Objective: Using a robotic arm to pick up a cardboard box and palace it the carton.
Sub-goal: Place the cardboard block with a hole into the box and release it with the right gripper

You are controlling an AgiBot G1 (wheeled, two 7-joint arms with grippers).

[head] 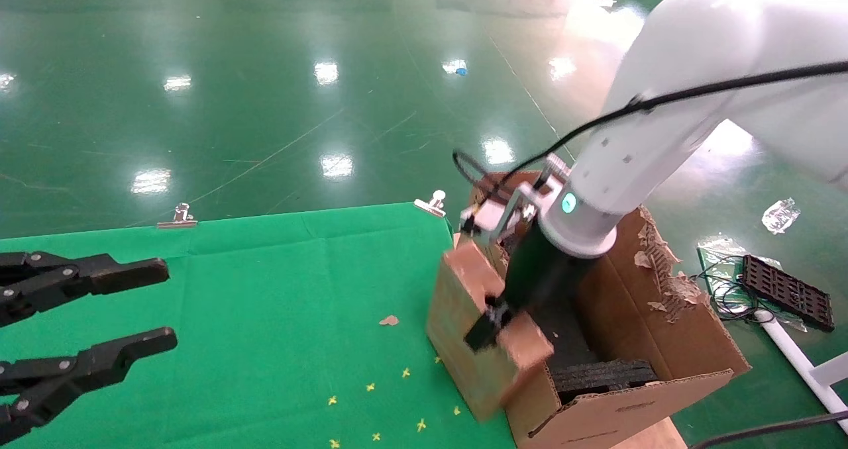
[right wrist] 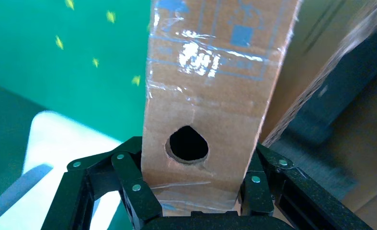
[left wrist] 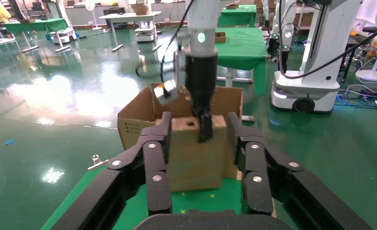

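My right gripper (head: pixel 491 322), on the white robotic arm (head: pixel 636 151), is shut on the top edge of the reddish-brown cardboard box (head: pixel 457 303). It holds the box upright and slightly tilted against the left wall of the carton (head: pixel 669 330), by the table's right edge. In the right wrist view the fingers (right wrist: pixel 133 187) clamp both faces of the box (right wrist: pixel 215 81) beside its round hole (right wrist: pixel 188 143). Black foam (head: pixel 596 373) lies inside the carton. My left gripper (head: pixel 169 305) is open and empty over the table's left side; its view shows the box (left wrist: pixel 191 158) and carton (left wrist: pixel 138 115) ahead.
The green cloth table (head: pixel 265 290) has two binder clips (head: pixel 177 216) (head: pixel 432 202) on its far edge, a cardboard scrap (head: pixel 389 320) and small yellow marks. On the floor to the right lie a black tray (head: pixel 785 290), cables and a white pole (head: pixel 795 356).
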